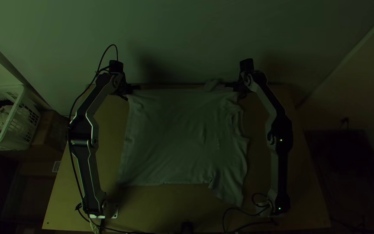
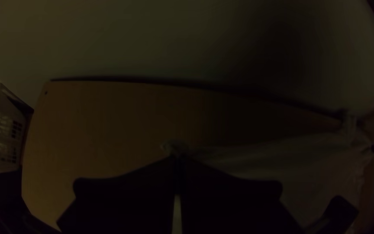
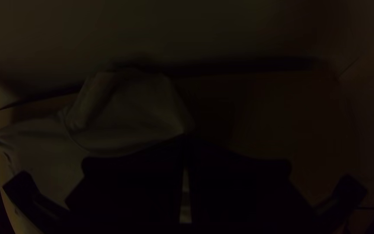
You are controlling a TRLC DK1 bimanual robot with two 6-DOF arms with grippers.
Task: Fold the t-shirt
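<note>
The pale t-shirt [image 1: 178, 134] lies spread over the middle of the table, its far edge pulled straight between the grippers, with a sleeve slanting out at its near right corner. My left gripper [image 1: 134, 87] is shut on the shirt's far left corner; in the left wrist view a bit of cloth [image 2: 176, 147] pokes out past the left gripper [image 2: 178, 161]. At the far right corner my right gripper [image 1: 234, 86] is shut on the shirt. In the right wrist view the right gripper [image 3: 186, 141] pinches cloth, and a loose sleeve-like flap [image 3: 130, 108] lies beside it.
A white laundry basket [image 1: 22, 117] with clothes stands off the table's left side. A wall [image 1: 187, 39] rises behind the table's far edge. Bare wood of the table [image 1: 161, 208] shows along the near side, where black cables lie by the arms' bases.
</note>
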